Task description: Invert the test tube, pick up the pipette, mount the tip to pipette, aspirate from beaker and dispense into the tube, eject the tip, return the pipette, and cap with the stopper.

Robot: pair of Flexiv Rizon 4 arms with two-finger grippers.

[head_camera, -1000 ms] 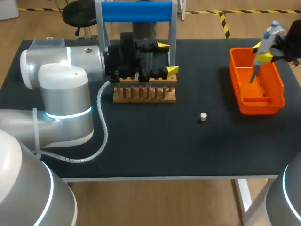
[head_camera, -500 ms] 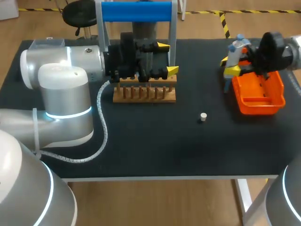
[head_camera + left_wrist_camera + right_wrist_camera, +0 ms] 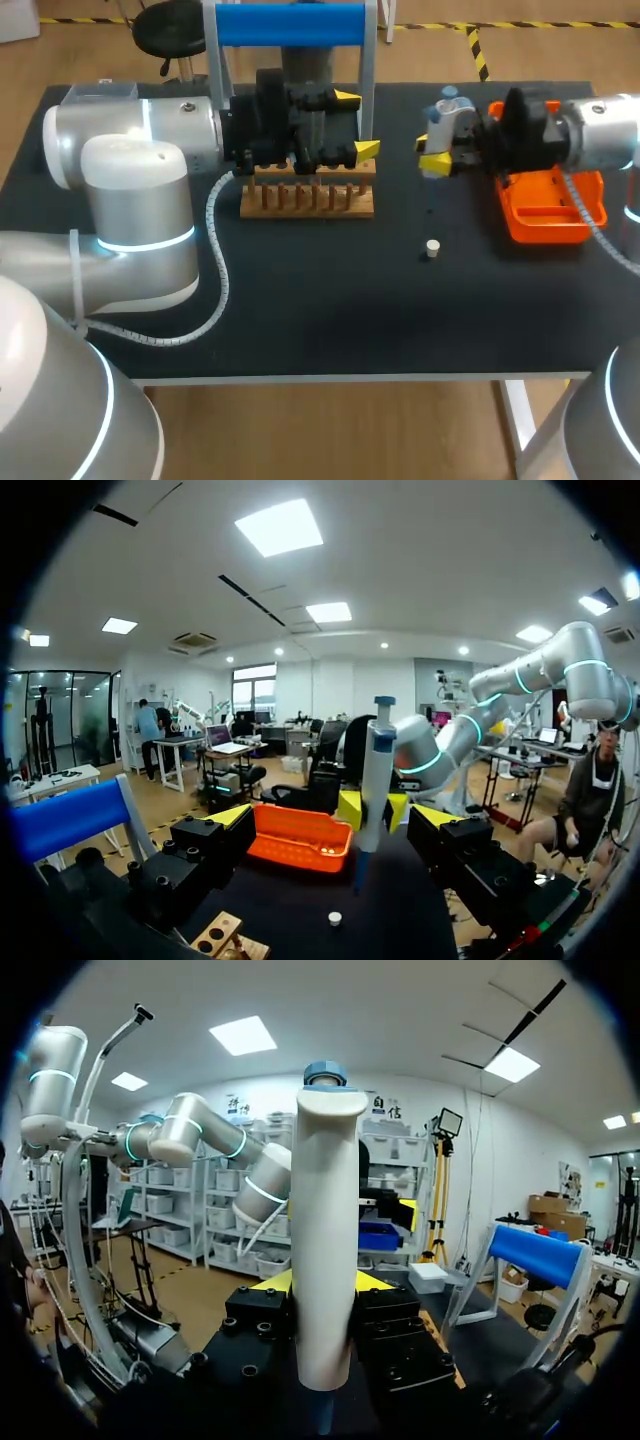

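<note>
**Task item.** The pipette (image 3: 446, 118) is held upright above the table (image 3: 300, 300), just beside the orange bin (image 3: 548, 218), on the side facing the wooden tube rack (image 3: 308, 200). Its slender lower end points down and is clear of the table surface. Whether a tip is mounted cannot be determined.

**End effectors.** The right gripper (image 3: 438, 140) is closed on the pipette barrel. In the right wrist view, the fingers clamp the barrel (image 3: 325, 1250) from two sides. The left gripper (image 3: 357, 123) hangs over the rack, well apart from the bin. Its fingers are spread wide, and nothing shows between them.

**Handling (assessment).**
- The pipette is probably light, rigid plastic with a smooth barrel, so it may rotate or slip in a two-finger hold.
- The mid-barrel hold appears correct. It leaves the plunger end and the narrow lower shaft free.
- Treat the shaft as the fragile part and avoid side loads on it.

**Clearances.**
- The bin's wall is the nearest edge.
- Bare table lies between the bin and the rack.
- The stopper (image 3: 432, 248) stands in that gap, nearer the table's front edge than the bin's front wall is.
- Beyond the rack, the left gripper and the blue-topped frame (image 3: 290, 25) limit travel.
</note>
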